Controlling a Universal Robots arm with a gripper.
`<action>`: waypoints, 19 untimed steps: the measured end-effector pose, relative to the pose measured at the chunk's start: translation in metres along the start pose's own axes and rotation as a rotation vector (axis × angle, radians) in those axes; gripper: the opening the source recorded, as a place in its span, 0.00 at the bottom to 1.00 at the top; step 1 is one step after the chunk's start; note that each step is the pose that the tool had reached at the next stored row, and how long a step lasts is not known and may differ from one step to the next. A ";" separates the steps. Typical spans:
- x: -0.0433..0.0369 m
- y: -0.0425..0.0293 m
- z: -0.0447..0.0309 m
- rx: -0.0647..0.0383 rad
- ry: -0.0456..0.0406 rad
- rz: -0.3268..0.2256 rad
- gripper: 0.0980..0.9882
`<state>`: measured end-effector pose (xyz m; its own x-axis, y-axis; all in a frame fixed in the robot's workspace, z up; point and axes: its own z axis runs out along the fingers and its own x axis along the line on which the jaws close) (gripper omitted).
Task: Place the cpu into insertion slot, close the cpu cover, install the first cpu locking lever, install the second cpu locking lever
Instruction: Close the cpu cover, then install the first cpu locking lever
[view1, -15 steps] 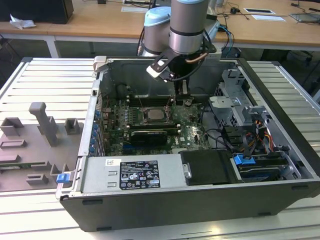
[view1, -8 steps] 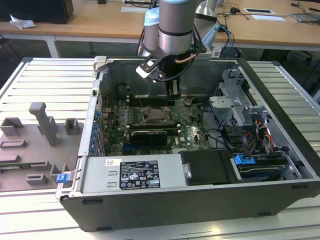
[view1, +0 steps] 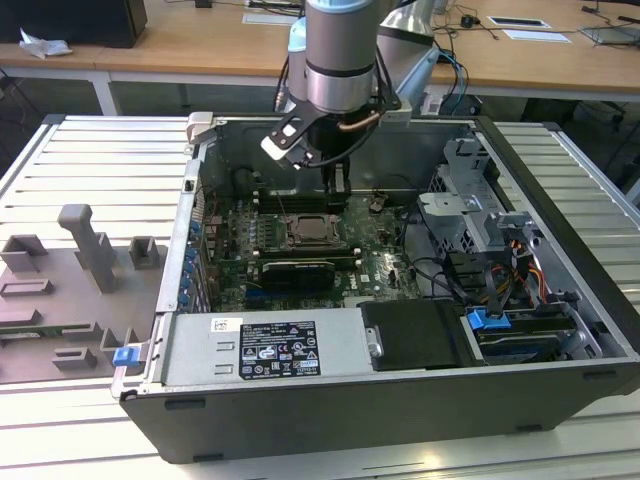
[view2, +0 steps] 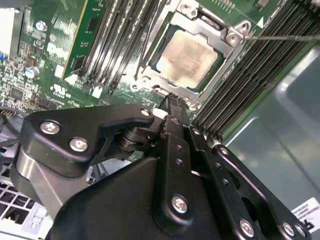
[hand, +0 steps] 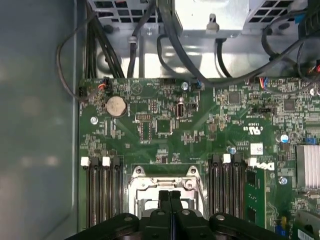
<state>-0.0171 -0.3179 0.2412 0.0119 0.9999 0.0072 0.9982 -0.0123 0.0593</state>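
The cpu (view2: 187, 55), a pale silver square, lies in the socket on the green motherboard (hand: 165, 125). The cpu cover (view2: 226, 44), a silver frame, lies flat around the cpu's edges. One thin locking lever (view2: 285, 36) runs as a wire rod off one corner of the socket, and a second wire lever (view2: 148, 37) runs along the opposite side. My gripper (hand: 170, 196) is shut with nothing between its black fingers (view2: 172, 107). It hangs just above the socket's edge (hand: 162, 181). In the exterior view the gripper (view1: 338, 183) stands inside the case, behind the socket (view1: 310, 232).
Black memory slots (hand: 100, 190) flank the socket on both sides. A black expansion card (view1: 292, 272) lies in front of the socket. Cables (hand: 165, 40) and a drive cage (view1: 470, 200) crowd the exterior view's right of the open case (view1: 330, 400). Grey fixtures (view1: 90, 250) stand on the table at the exterior view's left.
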 end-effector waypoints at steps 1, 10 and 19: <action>0.0000 -0.0024 0.0000 0.000 0.0001 0.000 0.01; -0.0002 -0.0209 0.0021 0.004 0.0048 -0.080 0.01; -0.0003 -0.0278 0.0017 0.004 0.0051 -0.080 0.01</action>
<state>-0.0448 -0.3178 0.2378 -0.0678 0.9977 0.0077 0.9962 0.0673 0.0557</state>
